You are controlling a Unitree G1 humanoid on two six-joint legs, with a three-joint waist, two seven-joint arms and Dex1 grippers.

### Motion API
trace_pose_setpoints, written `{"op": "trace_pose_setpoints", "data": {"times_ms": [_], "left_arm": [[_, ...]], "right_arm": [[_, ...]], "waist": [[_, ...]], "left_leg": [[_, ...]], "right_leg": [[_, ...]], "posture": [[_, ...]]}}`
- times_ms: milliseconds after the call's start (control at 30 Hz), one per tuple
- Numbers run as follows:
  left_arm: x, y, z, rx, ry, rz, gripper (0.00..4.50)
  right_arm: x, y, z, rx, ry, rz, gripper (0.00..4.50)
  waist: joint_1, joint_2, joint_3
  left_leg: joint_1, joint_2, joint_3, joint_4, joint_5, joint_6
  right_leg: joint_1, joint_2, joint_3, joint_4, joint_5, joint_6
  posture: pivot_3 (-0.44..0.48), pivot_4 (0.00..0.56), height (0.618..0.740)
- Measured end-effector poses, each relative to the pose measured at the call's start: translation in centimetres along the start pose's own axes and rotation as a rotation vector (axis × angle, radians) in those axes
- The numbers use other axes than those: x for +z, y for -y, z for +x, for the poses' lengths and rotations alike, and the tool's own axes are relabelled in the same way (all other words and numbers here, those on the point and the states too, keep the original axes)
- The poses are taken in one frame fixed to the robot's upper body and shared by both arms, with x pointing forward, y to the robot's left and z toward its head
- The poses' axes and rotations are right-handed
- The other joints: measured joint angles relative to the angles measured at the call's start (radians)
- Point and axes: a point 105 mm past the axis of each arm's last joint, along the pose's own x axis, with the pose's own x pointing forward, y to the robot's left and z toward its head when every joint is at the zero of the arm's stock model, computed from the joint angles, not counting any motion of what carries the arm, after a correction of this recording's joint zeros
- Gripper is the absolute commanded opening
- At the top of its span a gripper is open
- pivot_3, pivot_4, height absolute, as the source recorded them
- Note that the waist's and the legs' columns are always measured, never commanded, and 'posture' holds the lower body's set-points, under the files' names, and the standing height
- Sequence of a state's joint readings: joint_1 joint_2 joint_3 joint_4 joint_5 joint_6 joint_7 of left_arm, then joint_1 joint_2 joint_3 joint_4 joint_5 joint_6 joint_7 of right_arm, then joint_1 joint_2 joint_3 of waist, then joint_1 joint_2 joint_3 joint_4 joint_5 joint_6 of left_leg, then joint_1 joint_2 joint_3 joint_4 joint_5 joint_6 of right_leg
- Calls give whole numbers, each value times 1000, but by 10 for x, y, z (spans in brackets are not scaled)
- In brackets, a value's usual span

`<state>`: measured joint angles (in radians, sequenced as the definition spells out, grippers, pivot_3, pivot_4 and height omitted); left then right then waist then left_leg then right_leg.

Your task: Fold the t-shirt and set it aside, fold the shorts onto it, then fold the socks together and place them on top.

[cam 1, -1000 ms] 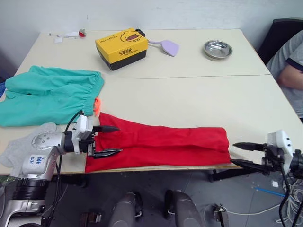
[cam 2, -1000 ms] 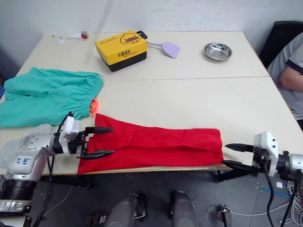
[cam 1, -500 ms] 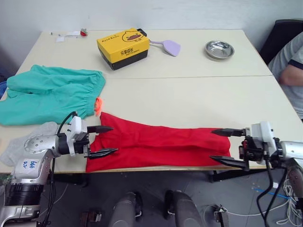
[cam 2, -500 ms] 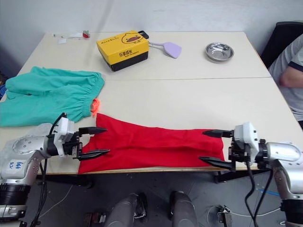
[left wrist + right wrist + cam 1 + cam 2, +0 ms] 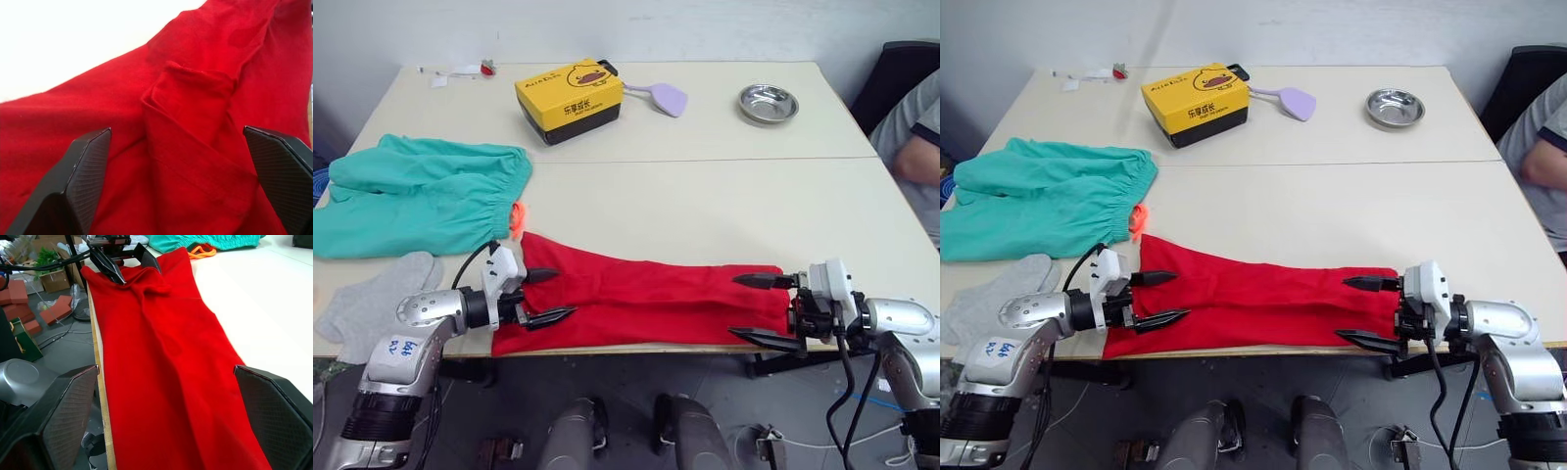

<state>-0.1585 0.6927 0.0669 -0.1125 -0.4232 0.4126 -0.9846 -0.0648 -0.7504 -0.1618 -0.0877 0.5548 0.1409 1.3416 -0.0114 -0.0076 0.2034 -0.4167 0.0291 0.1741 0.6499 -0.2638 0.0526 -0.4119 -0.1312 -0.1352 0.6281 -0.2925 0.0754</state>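
At table's near edge, right gripper (image 5: 766, 309) now moved in over t-shirt (image 5: 656, 302) end, fingers spread; left gripper (image 5: 548, 296) still spread at opposite end.

Light is bright, even and diffuse from above; the pale worktop (image 5: 724, 196) reads evenly lit with only soft, short shadows under the yellow box (image 5: 570, 101) and along the near edge of the t-shirt (image 5: 656, 299). The steel bowl (image 5: 769, 102) carries a mild sheen. In the left wrist view the worktop blows out to plain white and the close black fingers (image 5: 73, 191) look soft. Red cloth there stays fairly sharp, with gentle fold shading.
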Motion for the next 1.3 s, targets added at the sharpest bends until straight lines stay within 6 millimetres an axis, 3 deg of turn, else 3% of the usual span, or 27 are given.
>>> {"op": "trace_pose_setpoints", "data": {"times_ms": [367, 700, 833, 967, 1067, 1167, 1300], "left_arm": [[-5, 5, -4, -62, -34, -22, 944], [-10, -1, -16, -155, -82, 182, 944], [-6, 0, -15, -206, -80, 197, 1725], [-1, 5, -17, -229, -48, 177, 3049], [10, 4, -29, -202, 19, 161, 3983], [26, -2, -42, -163, 101, 80, 3893], [57, -20, -38, -63, 213, 61, 2757]], "right_arm": [[-5, 1, -3, -15, -1, 1, 4500], [-8, 2, -3, -23, -8, 31, 4500], [-7, 3, -3, -27, -11, 35, 4500], [-5, 2, -1, -25, -11, 31, 4500], [-2, -2, -1, -9, -9, 71, 4500], [10, -4, 1, 20, 22, 121, 3851], [30, 10, 11, 7, 41, 79, 2424]], "waist": [[9, 0, 0], [8, 0, 0], [8, 0, 0], [7, 0, 0], [5, 0, 0], [7, 0, 0], [10, 0, 0]], "left_leg": [[0, 0, 0, -1, 0, 0], [0, 0, 0, -2, 0, 0], [0, 0, 0, -2, 0, 0], [0, 0, 0, -1, 0, 0], [0, 1, 0, -2, 0, 0], [0, 1, 0, -1, 0, 1], [1, 0, -1, -1, -1, 5]], "right_leg": [[0, 0, 0, 0, 0, 0], [-1, 0, 1, -1, 0, -1], [-1, 0, 0, -1, 0, -1], [-1, 0, 0, -1, 0, -1], [-1, 0, 0, -1, 0, -1], [-1, 0, 0, 0, 0, -1], [1, -1, 0, -1, 3, -1]], "posture": [[0, 150, 740], [0, 150, 740], [0, 150, 740], [0, 150, 740], [0, 150, 740], [0, 150, 740], [0, 150, 740]]}}
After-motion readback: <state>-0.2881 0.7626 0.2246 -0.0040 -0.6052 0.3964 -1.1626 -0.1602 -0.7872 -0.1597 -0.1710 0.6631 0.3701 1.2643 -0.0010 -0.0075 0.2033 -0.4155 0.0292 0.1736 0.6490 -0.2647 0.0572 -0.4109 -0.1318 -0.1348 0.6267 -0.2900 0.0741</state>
